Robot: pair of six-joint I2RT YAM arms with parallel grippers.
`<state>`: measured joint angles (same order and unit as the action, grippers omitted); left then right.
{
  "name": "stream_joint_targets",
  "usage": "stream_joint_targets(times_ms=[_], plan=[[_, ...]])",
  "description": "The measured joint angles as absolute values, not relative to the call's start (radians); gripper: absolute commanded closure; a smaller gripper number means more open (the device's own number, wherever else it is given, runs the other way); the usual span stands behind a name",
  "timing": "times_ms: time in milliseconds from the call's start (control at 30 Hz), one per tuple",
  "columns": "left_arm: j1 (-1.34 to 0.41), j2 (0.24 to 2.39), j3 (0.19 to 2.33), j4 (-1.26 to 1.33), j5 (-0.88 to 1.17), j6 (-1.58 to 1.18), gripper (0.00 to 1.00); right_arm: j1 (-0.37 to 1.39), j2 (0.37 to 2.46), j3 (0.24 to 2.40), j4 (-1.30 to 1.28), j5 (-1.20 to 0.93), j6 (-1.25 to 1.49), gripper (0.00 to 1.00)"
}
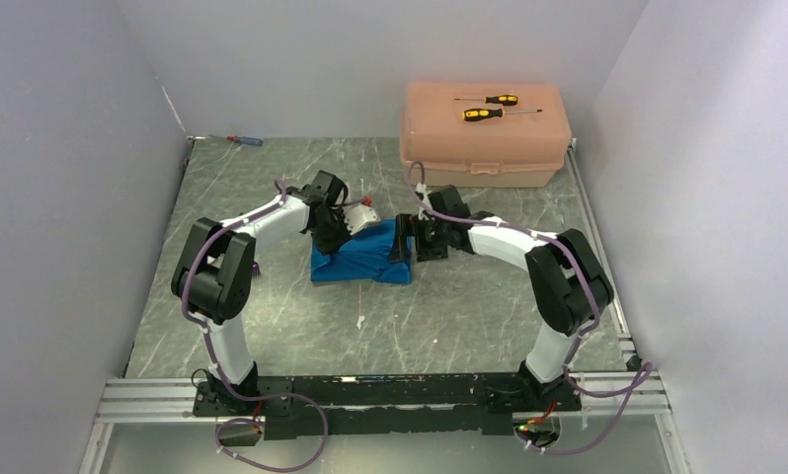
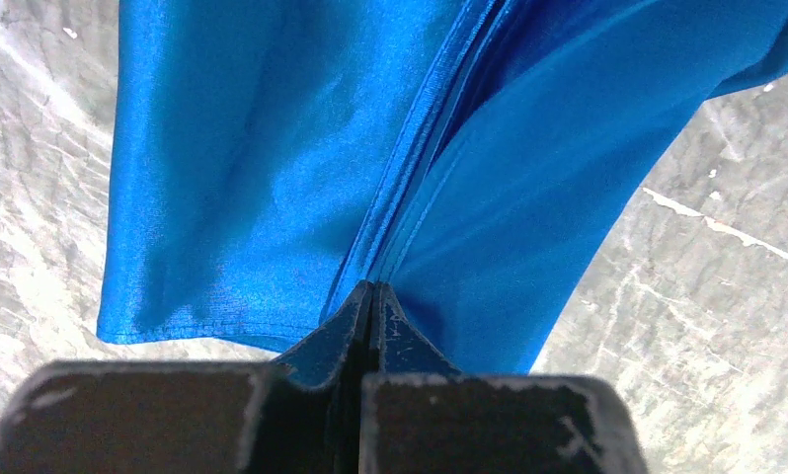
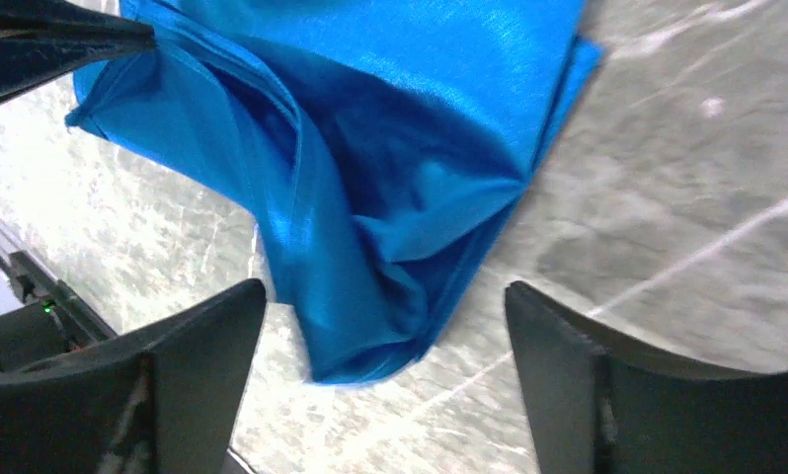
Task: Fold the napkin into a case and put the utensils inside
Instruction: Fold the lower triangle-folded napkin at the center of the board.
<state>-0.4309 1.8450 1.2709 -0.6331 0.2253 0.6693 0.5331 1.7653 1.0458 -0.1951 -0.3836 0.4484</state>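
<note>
**A:** Where is the cloth?

**B:** A bright blue napkin [image 1: 365, 265] lies in a loosely folded, rumpled heap near the middle of a grey marbled table [image 1: 420, 321], between the two arms' tips. It is shiny and plain, with several layers bunched along one fold.

**A:** What is the left claw doing?

**B:** The left gripper [image 2: 372, 291] is pressed fully closed, its dark fingers meeting on a ridge of the napkin's gathered layers. The cloth fans out from that pinch to both sides, and its lower hem sags toward the table.

**A:** And the right one?

**B:** The right gripper [image 3: 385, 291] stands wide open at the napkin's right end and holds nothing. Its two black fingers [image 3: 202, 346] are spread well apart, with a folded corner of the napkin lying on the table between them. The left-hand finger is just beside the cloth; I cannot tell if it touches.

**A:** Anything else around?

**B:** A peach plastic box [image 1: 479, 153] sits closed at the back right, with two yellow-and-black screwdrivers [image 1: 489, 114] lying on its lid. A small blue-and-red screwdriver [image 1: 244, 140] lies at the back left corner, well apart from the napkin.
</note>
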Motion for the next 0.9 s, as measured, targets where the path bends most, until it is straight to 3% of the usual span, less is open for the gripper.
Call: stream_joint_targets(times_ms=[167, 233, 267, 300, 367, 400, 633, 900], plan=[[-0.430, 1.845, 1.268, -0.627, 0.218, 0.669, 0.97, 0.496, 1.724, 1.048, -0.202, -0.383, 0.418, 0.01], [-0.430, 1.845, 1.268, -0.622, 0.218, 0.669, 0.97, 0.500, 1.705, 1.045, -0.200, -0.381, 0.400, 0.09], [-0.430, 1.845, 1.268, -0.620, 0.218, 0.669, 0.97, 0.501, 1.690, 1.037, -0.197, -0.378, 0.388, 0.18], [-0.430, 1.845, 1.268, -0.617, 0.219, 0.669, 0.97, 0.503, 1.673, 1.026, -0.195, -0.376, 0.378, 0.35], [-0.430, 1.845, 1.268, -0.611, 0.219, 0.668, 0.97, 0.507, 1.613, 0.979, -0.179, -0.370, 0.350, 0.87], [-0.430, 1.845, 1.268, -0.609, 0.220, 0.666, 0.97, 0.507, 1.583, 0.957, -0.174, -0.368, 0.328, 1.00], [-0.430, 1.845, 1.268, -0.602, 0.227, 0.652, 0.97, 0.510, 1.398, 0.786, -0.023, -0.435, 0.265, 1.00], [-0.430, 1.845, 1.268, -0.587, 0.231, 0.634, 0.97, 0.559, 1.536, 0.797, 0.094, -0.590, 0.226, 1.00]])
